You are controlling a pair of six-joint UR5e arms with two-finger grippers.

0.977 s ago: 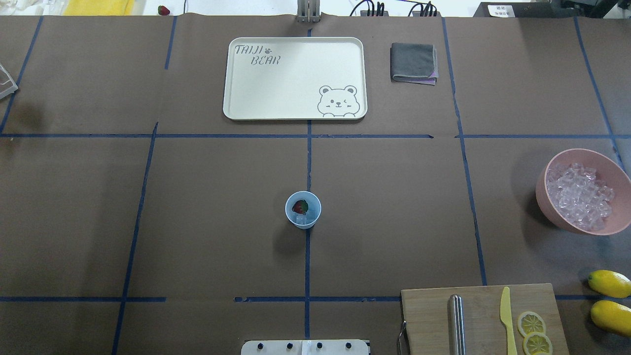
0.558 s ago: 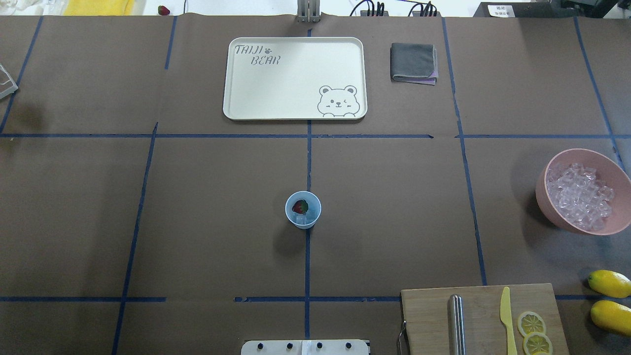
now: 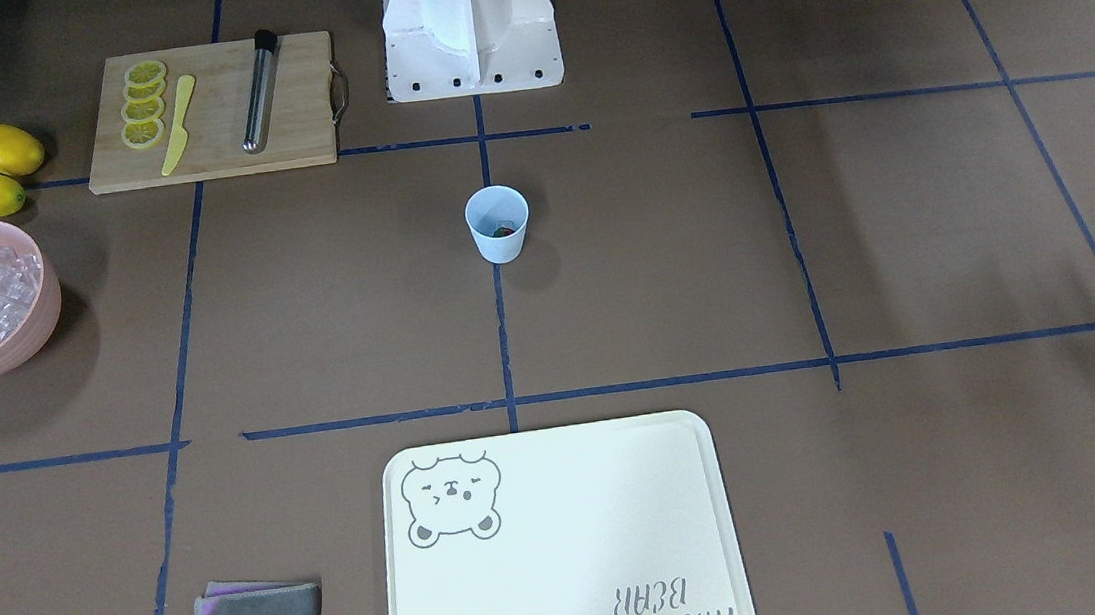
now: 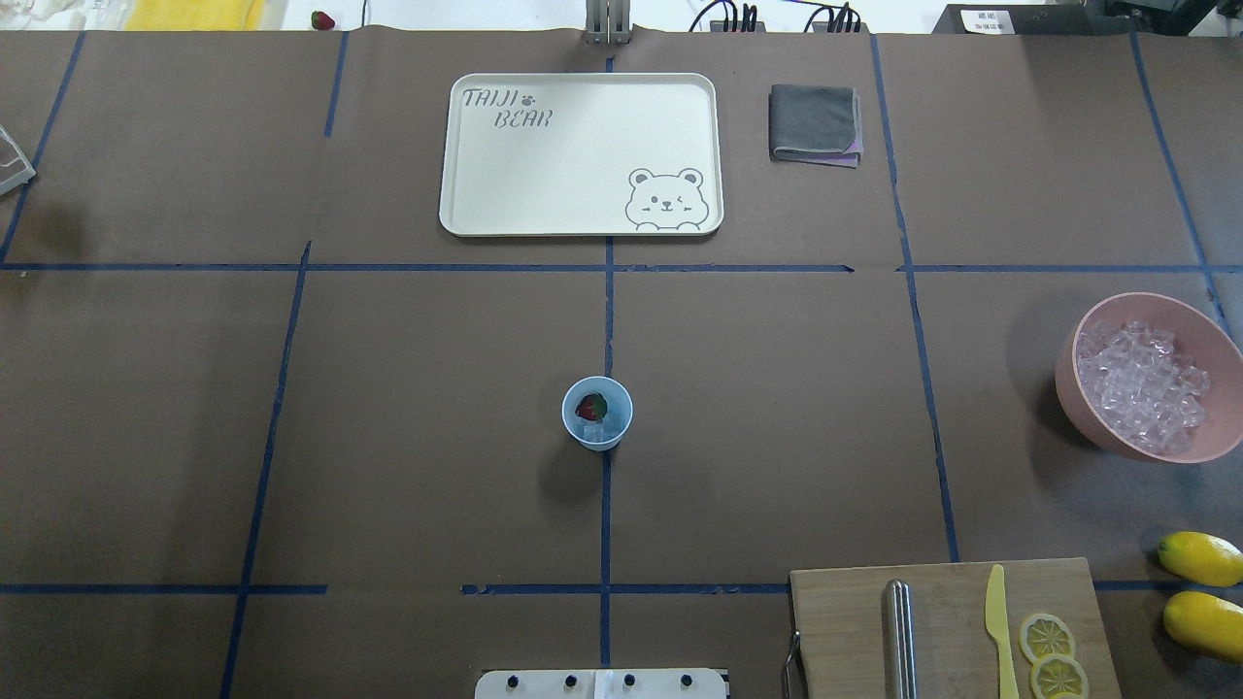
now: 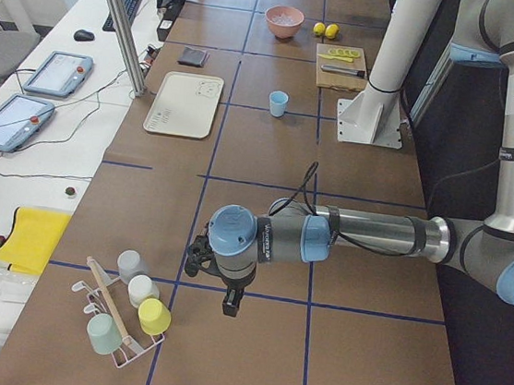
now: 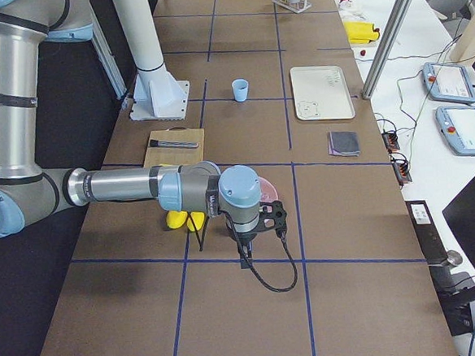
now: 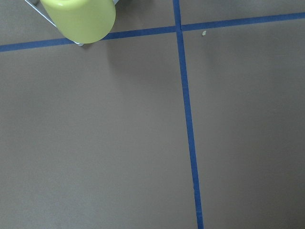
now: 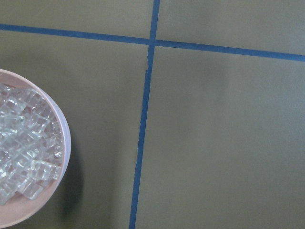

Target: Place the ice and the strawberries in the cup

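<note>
nothing moved, strawberry (image 4: 591, 407), ice (image 4: 602, 431) in cup (image 4: 567, 417)

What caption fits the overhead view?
A blue cup holding a strawberry and ice cubes, task apparently complete.

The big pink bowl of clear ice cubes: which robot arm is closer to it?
Right. The right gripper hangs just beside the big pink bowl; the left gripper is at the table's opposite end, near a yellow-green cup.
</note>
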